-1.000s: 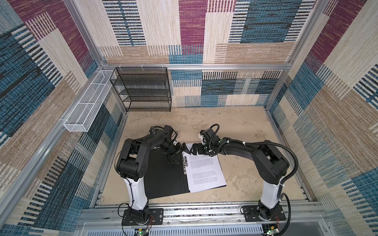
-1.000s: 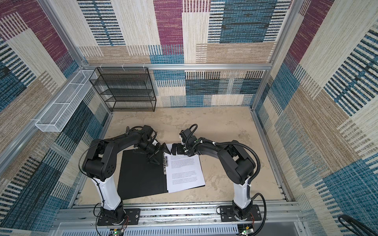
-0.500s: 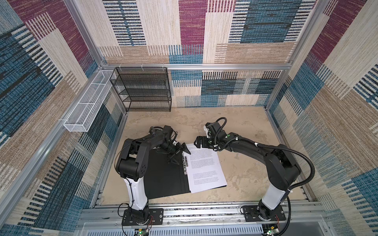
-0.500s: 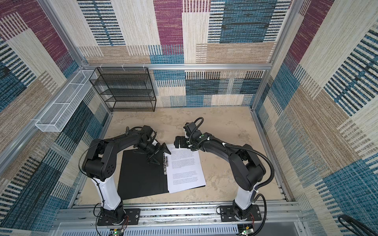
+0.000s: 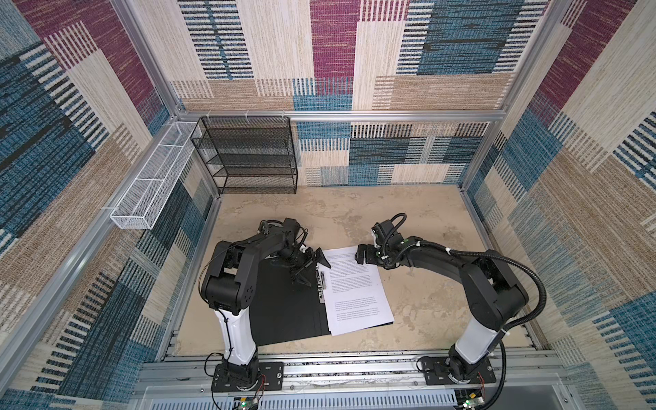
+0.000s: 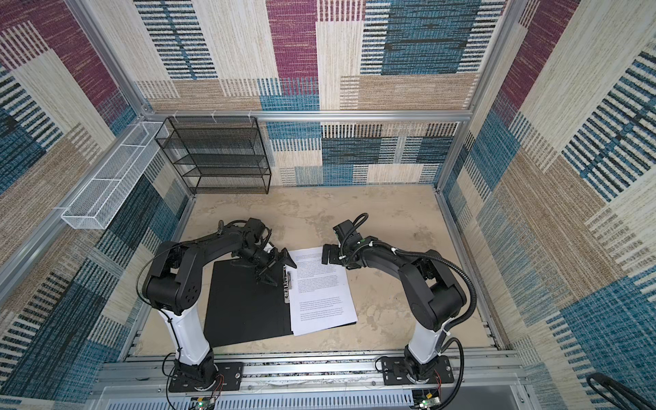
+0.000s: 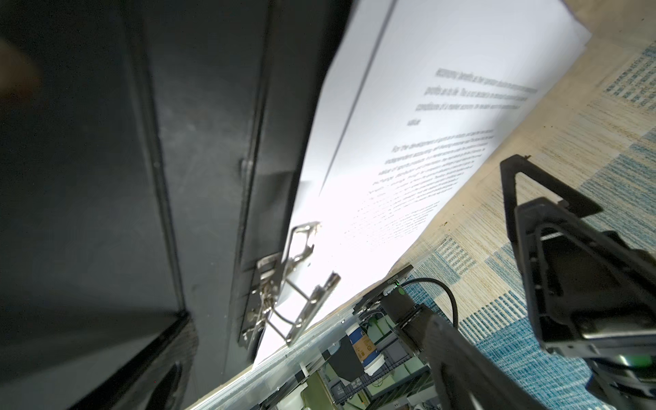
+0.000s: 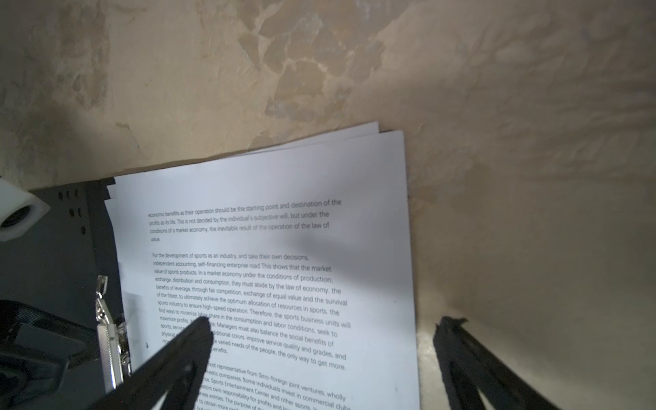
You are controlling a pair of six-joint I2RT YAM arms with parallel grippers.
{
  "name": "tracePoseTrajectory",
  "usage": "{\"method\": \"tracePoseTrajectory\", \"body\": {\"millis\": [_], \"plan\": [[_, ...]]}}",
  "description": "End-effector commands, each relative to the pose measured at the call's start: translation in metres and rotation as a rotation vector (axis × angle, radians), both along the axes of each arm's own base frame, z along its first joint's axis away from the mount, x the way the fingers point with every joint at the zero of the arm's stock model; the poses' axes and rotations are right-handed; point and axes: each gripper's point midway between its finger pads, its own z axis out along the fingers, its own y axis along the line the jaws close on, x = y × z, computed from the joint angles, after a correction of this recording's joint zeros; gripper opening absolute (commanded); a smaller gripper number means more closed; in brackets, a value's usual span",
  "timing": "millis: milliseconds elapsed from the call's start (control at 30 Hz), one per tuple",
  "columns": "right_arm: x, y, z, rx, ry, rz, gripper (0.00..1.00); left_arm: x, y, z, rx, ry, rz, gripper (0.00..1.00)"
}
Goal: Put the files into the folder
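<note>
The folder [image 5: 284, 312] lies open and flat on the table with its black inside up. Its metal spine clip [image 5: 321, 288] stands raised in the left wrist view [image 7: 284, 280]. The files [image 5: 355, 287], white sheets of printed text, rest stacked on the folder's right half, their edges slightly fanned [image 8: 284, 248]. My left gripper [image 5: 312, 268] hovers open over the spine's far end, holding nothing. My right gripper [image 5: 360, 253] is open above the sheets' far right corner. One of its fingers stands over the text and the other over the bare table [image 8: 324, 328].
A black wire-mesh rack [image 5: 248, 152] stands at the back left against the wall. A white wire basket [image 5: 152, 177] hangs on the left wall. Aluminium rails [image 5: 355, 358] run along the front edge. Bare beige tabletop [image 5: 408, 213] lies beyond and right of the folder.
My right gripper has drawn back to the right, from the spine's far end to the sheets' far right corner. The left arm, the folder and the sheets have not moved.
</note>
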Motion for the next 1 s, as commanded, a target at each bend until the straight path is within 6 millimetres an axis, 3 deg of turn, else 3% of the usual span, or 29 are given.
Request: {"method": "tracePoseTrajectory", "body": {"millis": [0,300,500,600,767,833,967], "plan": [[0.002,0.013,-0.002,0.059,0.003,0.022,1.00,0.009,0.009,-0.014,0.074,-0.065,-0.010,1.00],[0.001,0.030,0.011,0.115,-0.001,0.060,1.00,0.011,0.008,-0.015,0.073,-0.062,-0.006,1.00],[-0.005,0.037,0.007,0.103,0.013,0.057,1.00,0.011,0.007,-0.016,0.068,-0.056,-0.006,1.00],[0.000,0.022,0.004,0.048,-0.001,0.012,1.00,0.010,0.008,-0.015,0.071,-0.058,-0.004,1.00],[0.007,-0.019,0.021,-0.051,-0.050,-0.112,1.00,0.005,0.015,-0.020,0.094,-0.047,0.016,1.00],[-0.003,-0.028,0.025,-0.057,-0.048,-0.131,1.00,0.005,0.016,-0.021,0.086,-0.041,0.034,1.00],[-0.044,-0.032,0.016,-0.004,0.018,-0.113,1.00,0.008,0.013,-0.021,0.066,-0.036,0.041,1.00]]}}
